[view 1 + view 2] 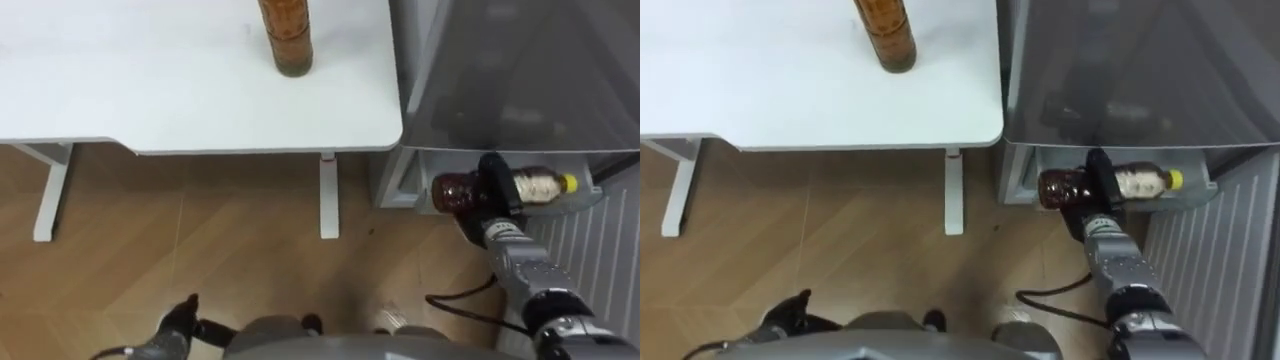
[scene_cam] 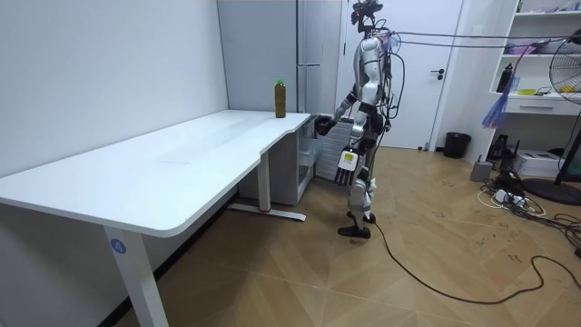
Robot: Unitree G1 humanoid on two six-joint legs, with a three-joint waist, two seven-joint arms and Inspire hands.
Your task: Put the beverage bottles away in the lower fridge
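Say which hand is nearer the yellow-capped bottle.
Right. The right hand is curled round the yellow-capped bottle at the lower fridge; the left hand hangs low at the robot's side, well away.

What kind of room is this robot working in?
Probably an office or studio room: a long white desk on a wood-look floor, a tall grey fridge beside it, and shelves by a white door.

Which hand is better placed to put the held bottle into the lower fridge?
Right: the right hand grips the brown yellow-capped plastic bottle at the open lower fridge; the left hand hangs low, far away.
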